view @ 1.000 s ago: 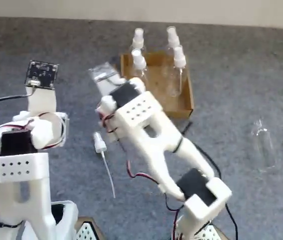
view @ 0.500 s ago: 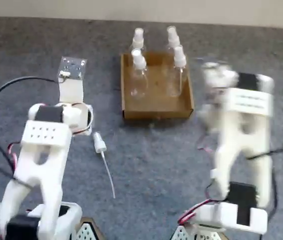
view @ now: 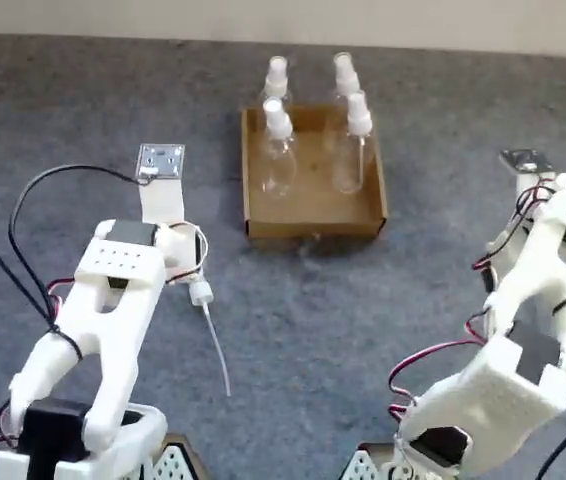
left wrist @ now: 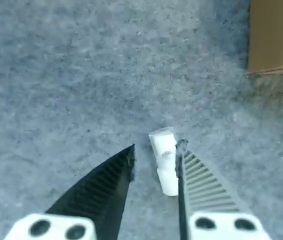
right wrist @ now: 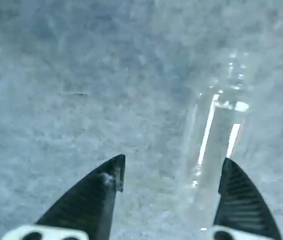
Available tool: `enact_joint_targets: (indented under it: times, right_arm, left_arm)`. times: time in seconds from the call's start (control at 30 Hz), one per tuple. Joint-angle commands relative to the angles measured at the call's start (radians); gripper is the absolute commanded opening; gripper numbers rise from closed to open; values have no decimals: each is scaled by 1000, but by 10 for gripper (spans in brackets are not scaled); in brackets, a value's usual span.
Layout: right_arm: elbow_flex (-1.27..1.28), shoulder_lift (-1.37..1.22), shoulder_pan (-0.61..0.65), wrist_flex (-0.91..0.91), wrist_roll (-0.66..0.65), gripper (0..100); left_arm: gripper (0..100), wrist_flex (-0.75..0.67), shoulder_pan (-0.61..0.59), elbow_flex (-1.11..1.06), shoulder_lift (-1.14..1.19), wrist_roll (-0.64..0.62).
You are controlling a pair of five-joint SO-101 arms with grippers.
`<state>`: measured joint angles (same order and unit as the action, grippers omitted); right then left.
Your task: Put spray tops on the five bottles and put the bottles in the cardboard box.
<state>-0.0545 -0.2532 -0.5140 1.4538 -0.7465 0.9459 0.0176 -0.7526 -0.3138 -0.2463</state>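
- Grey carpet covers the table.
- Left gripper is spread partway, straddling a white spray top that lies close against one finger, its thin tube stretched along the carpet.
- Right gripper gapes wide above a clear bottle lying flat.
- Four capped bottles stand upright at the cardboard box.

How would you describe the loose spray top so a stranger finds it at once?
Find the cardboard box on the grey carpet, then look to its near left, where the left gripper hangs. Between its open fingers lies the spray top: the only one flat on the carpet, thin tube bare, while four others cap upright bottles.
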Motion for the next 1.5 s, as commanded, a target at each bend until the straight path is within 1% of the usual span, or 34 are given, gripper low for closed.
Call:
enact_joint_targets:
  times: [0.0,0.07,0.2,0.3,0.77,0.93,1.1,1.17,1.27,1.33,1.4,1.47]
  right_arm:
    - [-116,-33,-38,-8,-12,246]
    - [-159,-53,-50,-7,-12,246]
    - [-220,-77,-64,-5,-14,246]
    - [-228,-82,-70,-5,-14,246]
    - [-226,-85,-70,31,-15,246]
    - [-226,-87,-68,28,-15,246]
    - [-226,-114,-58,22,-14,246]
    - [-228,-156,-56,-4,-11,246]
    - [-234,-225,-62,-12,-9,246]
    - [-236,-255,-62,-16,-9,246]
    - [-236,-268,-59,-21,-9,246]
    - [-236,-269,-58,-21,-9,246]
  left_arm:
    - [134,-25,22,1,4,-21]
    - [134,-35,25,-12,4,-25]
    - [134,-121,81,-77,4,-25]
    - [134,-166,97,-104,4,-25]
    - [131,-180,90,-153,5,-18]
    - [130,-293,91,-225,5,-17]
    - [129,-292,91,-231,5,41]
    - [109,-292,91,-232,5,46]
    - [34,-292,91,-232,5,46]
    - [2,-292,91,-232,5,48]
    - [5,-292,93,-232,5,48]
    - [5,-290,97,-229,4,91]
